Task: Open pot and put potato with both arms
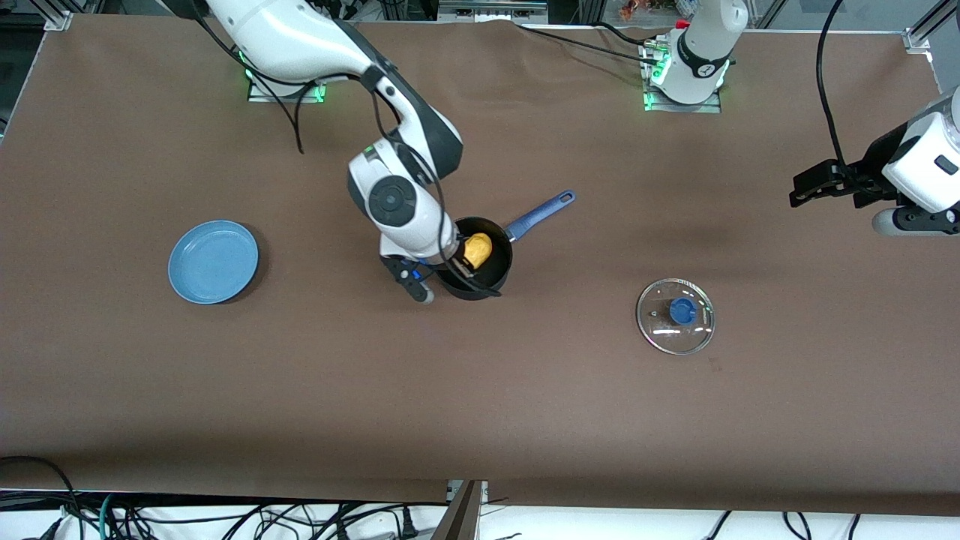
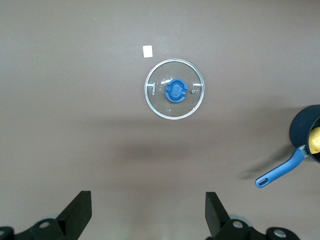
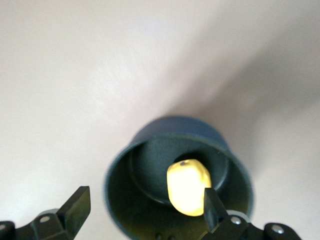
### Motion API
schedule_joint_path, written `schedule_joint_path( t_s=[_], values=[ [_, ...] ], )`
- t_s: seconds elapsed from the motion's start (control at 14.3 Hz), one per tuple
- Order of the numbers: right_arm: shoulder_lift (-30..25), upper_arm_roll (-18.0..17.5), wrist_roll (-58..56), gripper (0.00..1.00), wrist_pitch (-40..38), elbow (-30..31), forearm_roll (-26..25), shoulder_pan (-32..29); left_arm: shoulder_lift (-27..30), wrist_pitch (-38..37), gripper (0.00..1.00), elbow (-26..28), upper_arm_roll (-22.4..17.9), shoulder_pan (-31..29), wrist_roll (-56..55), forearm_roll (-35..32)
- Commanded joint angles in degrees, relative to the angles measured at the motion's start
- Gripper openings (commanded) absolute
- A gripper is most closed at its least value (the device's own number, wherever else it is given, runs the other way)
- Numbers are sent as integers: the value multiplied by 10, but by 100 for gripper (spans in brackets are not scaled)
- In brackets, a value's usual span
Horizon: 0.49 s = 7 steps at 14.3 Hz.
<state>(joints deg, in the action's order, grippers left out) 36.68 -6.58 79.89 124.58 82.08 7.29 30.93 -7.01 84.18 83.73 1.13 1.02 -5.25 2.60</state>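
Pot point(image 1: 474, 259) first in importance, though a sweep from the right arm's end of the table starts with a flat blue plate point(image 1: 214, 261); it lies bare and well apart from everything else, and by my reading it is out of the job now. Next comes the pot itself near the middle of the table, its blue handle point(image 1: 541, 211) angled toward the robots' bases; it stands open so that food can drop straight in. The potato point(image 1: 478, 250) sits inside it, near the middle — so the placing looks done or all but done. The right gripper point(image 3: 145, 205) hangs directly over the pot's mouth with its fingers spread wide and nothing between them; one fingertip point(image 3: 212, 207) is close beside the potato, which suggests a release just made. Farther toward the left arm's end, the glass lid point(image 1: 675, 316) with its blue knob lies flat on the table, nearer the front camera than the pot — parked clear of the pot so the other arm has room. The left gripper point(image 2: 147, 212) waits high over the table near the lid, fingers wide apart and empty. Small lettering shows on the lid beside the knob; I cannot read it.
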Motion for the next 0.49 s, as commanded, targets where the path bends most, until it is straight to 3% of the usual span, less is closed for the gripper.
schedule_joint_path(
  t_s=[0.0, 0.21, 0.42],
  values=[
    [-73, 37, -41, 100, -69, 17, -6, 2, 3, -7, 100, -3, 7, -8, -39, -10],
    [-122, 103, -183, 100, -165, 17, -6, 2, 3, -7, 100, -4, 7, -8, -42, -11],
    [-165, 199, -333, 100, -231, 19, -1, 1, 3, -8, 100, -4, 7, -8, -39, -11]
  ],
)
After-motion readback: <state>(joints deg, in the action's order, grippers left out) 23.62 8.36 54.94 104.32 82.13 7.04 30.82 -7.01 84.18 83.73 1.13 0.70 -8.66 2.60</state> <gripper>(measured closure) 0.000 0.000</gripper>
